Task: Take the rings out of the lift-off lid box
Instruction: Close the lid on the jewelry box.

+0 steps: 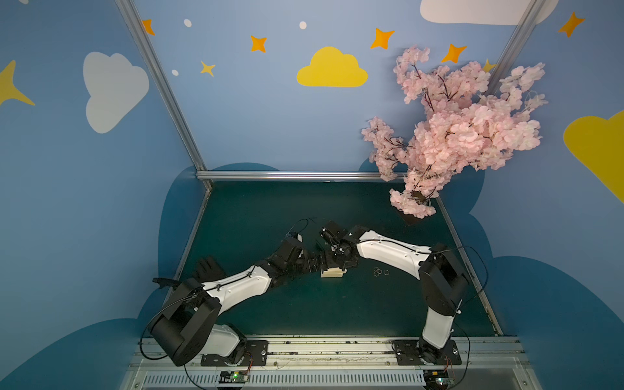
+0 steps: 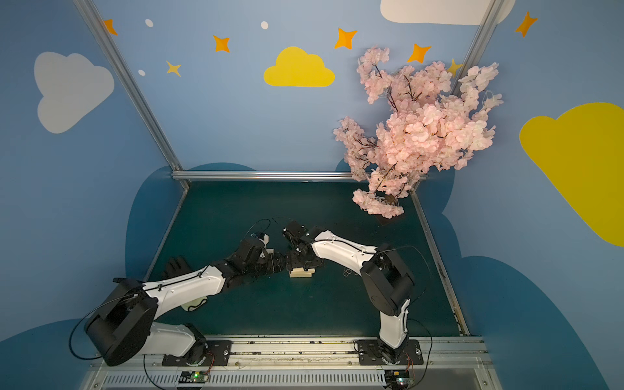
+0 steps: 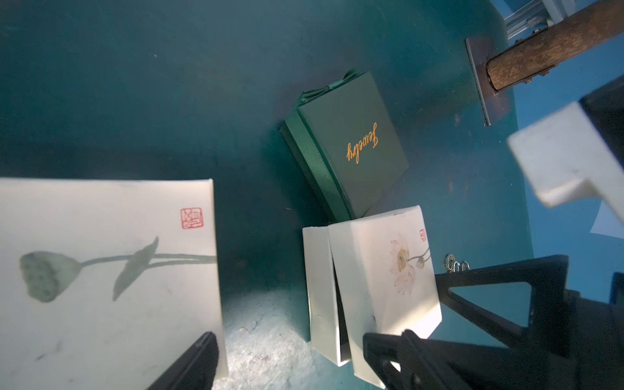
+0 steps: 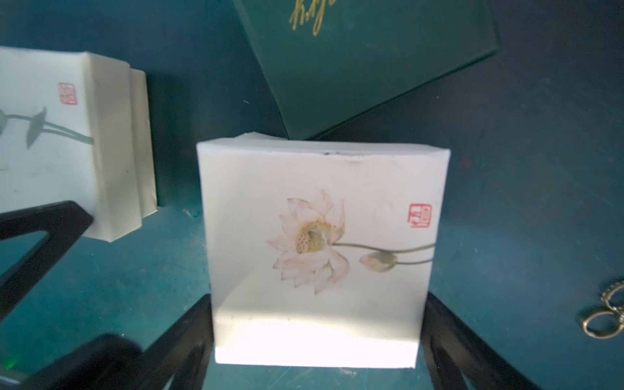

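Observation:
The lift-off lid box (image 4: 320,236) is white with a pink lotus on its lid, and stands mid-mat in both top views (image 1: 332,271) (image 2: 300,273). My right gripper (image 4: 315,337) (image 1: 334,260) comes down over it, its two fingers pressed to opposite sides of the lid (image 3: 381,270). The lid sits askew on the base (image 3: 320,293), with a dark gap between them. The rings (image 1: 380,271) (image 2: 347,273) (image 4: 604,314) (image 3: 457,265) lie in a small silvery cluster on the mat just right of the box. My left gripper (image 3: 287,358) (image 1: 317,265) is open beside the box, with only mat between its fingers.
A second white box with a lotus-pod print (image 3: 101,270) (image 4: 50,135) stands just left of my left gripper. A green "Jewelry" box (image 3: 351,145) (image 4: 364,57) lies behind the lotus box. A black glove (image 1: 207,268) lies far left. A pink blossom tree (image 1: 456,135) stands back right.

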`<act>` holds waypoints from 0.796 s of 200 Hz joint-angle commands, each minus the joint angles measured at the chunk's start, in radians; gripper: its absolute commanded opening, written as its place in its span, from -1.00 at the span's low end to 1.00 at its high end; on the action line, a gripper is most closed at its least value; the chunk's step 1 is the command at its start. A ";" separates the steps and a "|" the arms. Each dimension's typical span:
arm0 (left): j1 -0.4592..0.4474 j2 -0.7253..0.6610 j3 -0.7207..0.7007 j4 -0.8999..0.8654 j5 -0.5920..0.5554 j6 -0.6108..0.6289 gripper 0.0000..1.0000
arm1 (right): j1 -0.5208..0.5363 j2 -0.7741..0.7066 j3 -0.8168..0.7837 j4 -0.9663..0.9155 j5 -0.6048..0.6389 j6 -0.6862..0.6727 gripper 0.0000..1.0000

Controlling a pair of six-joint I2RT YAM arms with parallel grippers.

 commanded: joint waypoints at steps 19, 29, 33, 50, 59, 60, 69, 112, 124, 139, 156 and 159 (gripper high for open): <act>0.001 -0.020 -0.004 0.000 -0.004 -0.002 0.70 | 0.020 0.034 0.041 -0.032 -0.008 0.024 0.83; 0.002 -0.020 -0.004 0.000 -0.003 -0.002 0.70 | 0.020 0.039 0.046 -0.040 -0.008 0.030 0.83; 0.002 -0.020 -0.005 -0.001 -0.004 -0.003 0.70 | 0.020 0.041 0.049 -0.043 -0.008 0.033 0.83; 0.001 -0.020 -0.004 0.000 -0.004 -0.004 0.70 | 0.020 0.048 0.057 -0.053 -0.012 0.039 0.83; 0.001 -0.020 -0.005 -0.001 -0.004 -0.003 0.70 | 0.020 0.051 0.064 -0.062 -0.014 0.041 0.83; 0.002 -0.020 -0.004 0.000 -0.004 -0.003 0.70 | 0.020 0.051 0.064 -0.063 -0.014 0.041 0.83; 0.001 -0.020 -0.005 0.000 -0.004 -0.005 0.70 | 0.021 0.051 0.071 -0.072 -0.010 0.045 0.83; 0.000 -0.021 -0.007 0.000 -0.007 -0.007 0.70 | 0.020 0.051 0.097 -0.123 -0.002 0.082 0.84; 0.002 -0.024 -0.007 0.000 -0.009 -0.006 0.70 | 0.020 0.051 0.098 -0.128 -0.005 0.097 0.84; 0.002 -0.026 -0.007 -0.002 -0.012 -0.005 0.70 | 0.020 0.053 0.097 -0.126 -0.006 0.109 0.84; 0.002 -0.029 -0.008 -0.003 -0.013 -0.006 0.70 | 0.020 0.057 0.098 -0.123 -0.006 0.112 0.84; 0.003 -0.029 -0.009 -0.003 -0.013 -0.006 0.70 | 0.020 0.058 0.099 -0.121 -0.006 0.113 0.84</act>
